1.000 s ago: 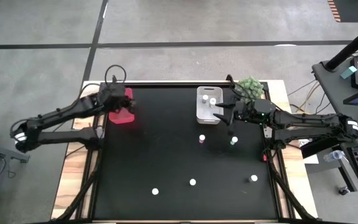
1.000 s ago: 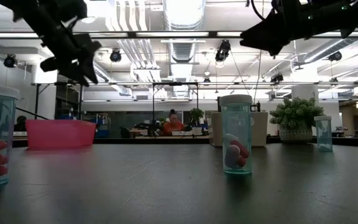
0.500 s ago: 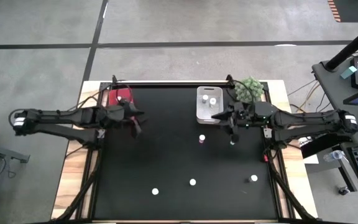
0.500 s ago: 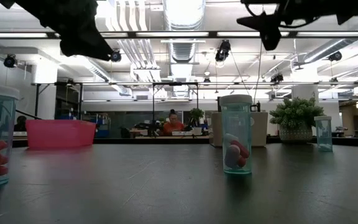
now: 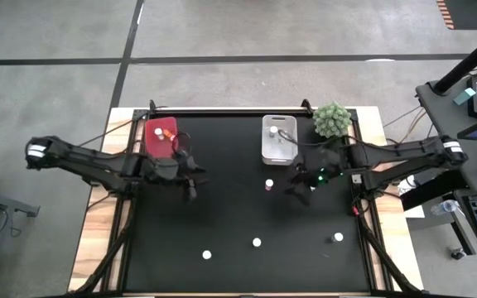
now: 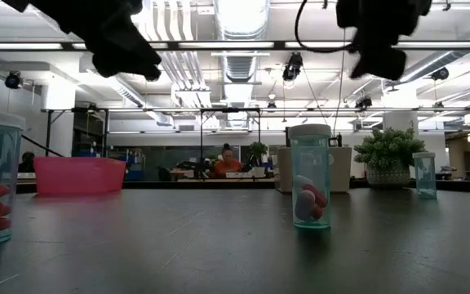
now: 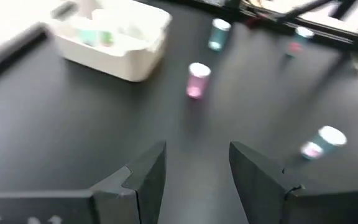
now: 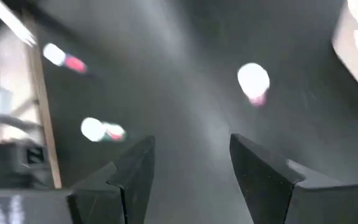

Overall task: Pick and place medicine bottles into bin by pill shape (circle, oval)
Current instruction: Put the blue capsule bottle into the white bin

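My left end effector (image 7: 194, 171) is spread, empty, over the tabletop (image 5: 238, 219) left of center; my right end effector (image 8: 188, 165) gapes empty beside the pink-bodied vial (image 5: 268, 184).

No text, label or number is legible

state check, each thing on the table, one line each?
left pincer: open, empty, above the table
right pincer: open, empty, above the table
pink bin: holds two bottles
white bin: holds bottles
pinkish bottle: upright on the table between the pincers
three front bottles: upright on the table, untouched
plant ball: at the back edge
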Action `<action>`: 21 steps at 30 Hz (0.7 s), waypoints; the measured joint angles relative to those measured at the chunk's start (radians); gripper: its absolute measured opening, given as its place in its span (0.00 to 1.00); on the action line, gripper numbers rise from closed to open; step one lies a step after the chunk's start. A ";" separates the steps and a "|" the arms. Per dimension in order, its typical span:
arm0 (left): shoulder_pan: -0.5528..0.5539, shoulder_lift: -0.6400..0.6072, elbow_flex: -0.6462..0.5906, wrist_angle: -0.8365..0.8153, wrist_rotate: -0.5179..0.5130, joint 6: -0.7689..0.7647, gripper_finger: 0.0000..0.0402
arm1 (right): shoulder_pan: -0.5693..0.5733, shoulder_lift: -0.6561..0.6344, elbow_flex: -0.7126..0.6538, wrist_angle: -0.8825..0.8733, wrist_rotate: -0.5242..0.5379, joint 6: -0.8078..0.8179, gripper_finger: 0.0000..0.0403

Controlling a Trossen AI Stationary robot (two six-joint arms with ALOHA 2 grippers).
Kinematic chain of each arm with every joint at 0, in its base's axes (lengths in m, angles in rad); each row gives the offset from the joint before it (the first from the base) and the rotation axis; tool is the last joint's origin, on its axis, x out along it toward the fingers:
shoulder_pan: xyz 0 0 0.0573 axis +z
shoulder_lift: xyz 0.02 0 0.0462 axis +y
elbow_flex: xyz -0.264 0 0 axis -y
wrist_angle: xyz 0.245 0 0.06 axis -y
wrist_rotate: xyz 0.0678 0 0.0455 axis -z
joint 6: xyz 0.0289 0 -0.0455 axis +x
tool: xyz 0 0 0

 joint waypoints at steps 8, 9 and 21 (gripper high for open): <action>-0.119 0.159 0.156 -0.126 0.113 -0.074 0.40 | 0.086 0.081 -0.020 0.028 0.154 -0.133 0.50; -0.146 0.186 0.190 -0.178 0.114 -0.083 0.40 | 0.090 0.087 -0.027 0.051 0.181 -0.160 0.50; -0.416 0.494 0.600 -0.658 0.114 -0.220 0.40 | 0.096 0.032 -0.118 0.287 0.212 -0.465 0.50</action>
